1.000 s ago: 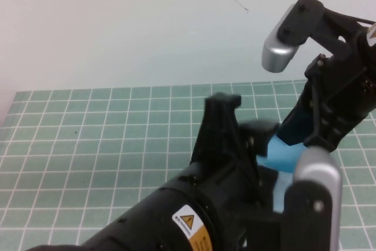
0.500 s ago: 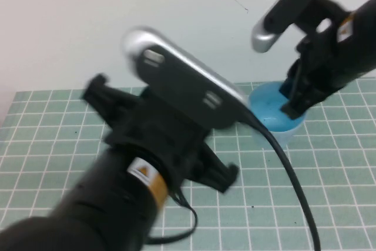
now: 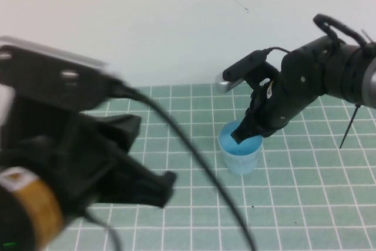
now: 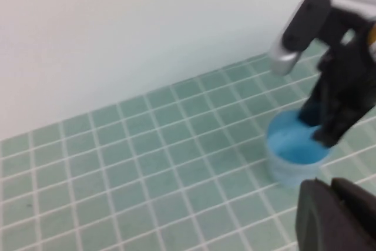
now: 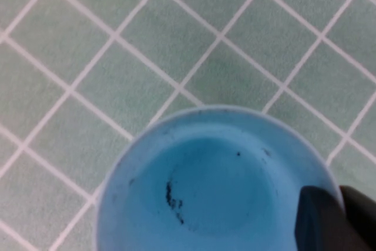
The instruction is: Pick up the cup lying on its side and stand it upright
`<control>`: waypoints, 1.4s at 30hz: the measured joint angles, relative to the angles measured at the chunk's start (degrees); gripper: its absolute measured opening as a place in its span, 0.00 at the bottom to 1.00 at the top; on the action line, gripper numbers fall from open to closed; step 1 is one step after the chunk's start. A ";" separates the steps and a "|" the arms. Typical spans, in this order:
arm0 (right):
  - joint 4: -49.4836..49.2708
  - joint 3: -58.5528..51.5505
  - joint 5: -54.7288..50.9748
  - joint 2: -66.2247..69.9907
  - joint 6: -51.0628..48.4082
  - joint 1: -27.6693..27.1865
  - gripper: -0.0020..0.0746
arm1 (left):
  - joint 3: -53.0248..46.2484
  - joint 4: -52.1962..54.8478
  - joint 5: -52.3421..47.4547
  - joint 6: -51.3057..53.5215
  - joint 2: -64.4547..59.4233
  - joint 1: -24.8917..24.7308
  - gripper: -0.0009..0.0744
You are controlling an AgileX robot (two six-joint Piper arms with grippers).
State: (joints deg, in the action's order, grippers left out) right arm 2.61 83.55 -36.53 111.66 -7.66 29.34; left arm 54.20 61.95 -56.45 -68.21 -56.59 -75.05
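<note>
The light-blue cup stands upright on the green grid mat, mouth up, right of centre. My right gripper reaches down onto it from the right. It is shut on the cup's rim, with one finger inside the mouth and one outside. The cup's inside shows in the lower middle of the right wrist view. My left gripper is shut and empty. It hangs above the mat, near and left of the cup. The left arm bulks large and blurred at the left of the high view.
A pale wall rises behind the mat's far edge. A black cable from the left arm loops across the mat in front of the cup. Open mat lies left of the cup.
The left arm has swung back to the left, uncovering the mat. The right gripper has lowered with the cup, which now stands upright on the mat.
</note>
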 joint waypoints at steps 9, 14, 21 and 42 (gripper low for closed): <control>0.13 0.00 -1.55 1.71 0.57 0.00 0.06 | -6.20 -7.89 2.66 -0.49 11.28 0.00 0.01; 0.12 0.00 -2.43 2.05 3.11 -0.10 0.25 | -12.61 -4.01 13.88 -1.78 16.87 0.00 0.01; 1.71 0.00 -2.31 -2.11 4.63 -0.10 0.50 | -18.10 0.86 22.75 -4.99 19.26 0.00 0.01; 5.63 -0.13 -9.61 -36.51 4.53 -0.10 0.24 | -18.25 -0.04 24.27 -6.44 19.26 0.00 0.01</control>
State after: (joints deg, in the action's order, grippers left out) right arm 8.23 83.42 -46.14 75.15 -3.13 29.24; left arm 35.95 61.91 -32.19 -74.64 -37.33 -75.05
